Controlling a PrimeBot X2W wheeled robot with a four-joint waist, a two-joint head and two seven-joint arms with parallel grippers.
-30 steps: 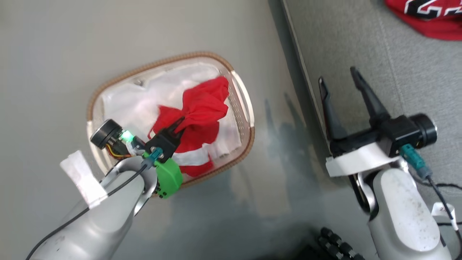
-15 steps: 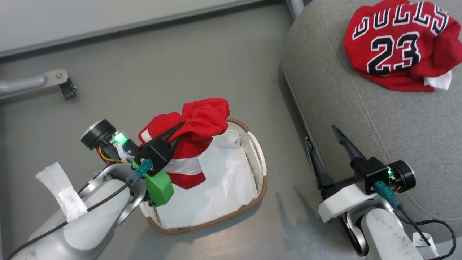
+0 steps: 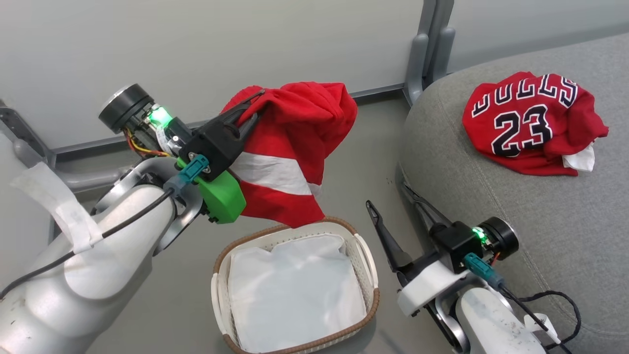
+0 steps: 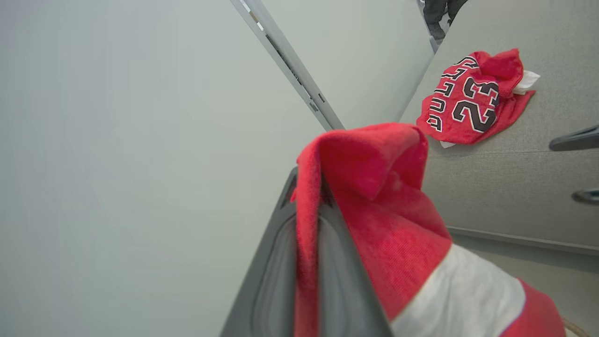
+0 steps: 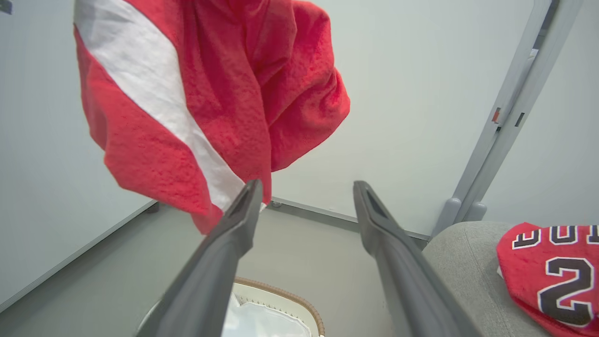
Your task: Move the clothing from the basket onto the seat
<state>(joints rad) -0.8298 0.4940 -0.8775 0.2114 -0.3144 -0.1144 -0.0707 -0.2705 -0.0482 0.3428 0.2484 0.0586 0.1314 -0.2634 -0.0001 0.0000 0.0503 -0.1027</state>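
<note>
Though crumpled, jersey (image 3: 533,125): black 23.

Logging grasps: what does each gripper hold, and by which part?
Left gripper pinches the red banded piece at a bunched upper fold; right gripper holds nothing.

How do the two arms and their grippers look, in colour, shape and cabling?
Both forearms are pale grey shells with black cables and teal connectors. The left gripper and right gripper each have two long dark tapered fingers and a green light. The left carries a green block and white tape; the right a white bracket.
</note>
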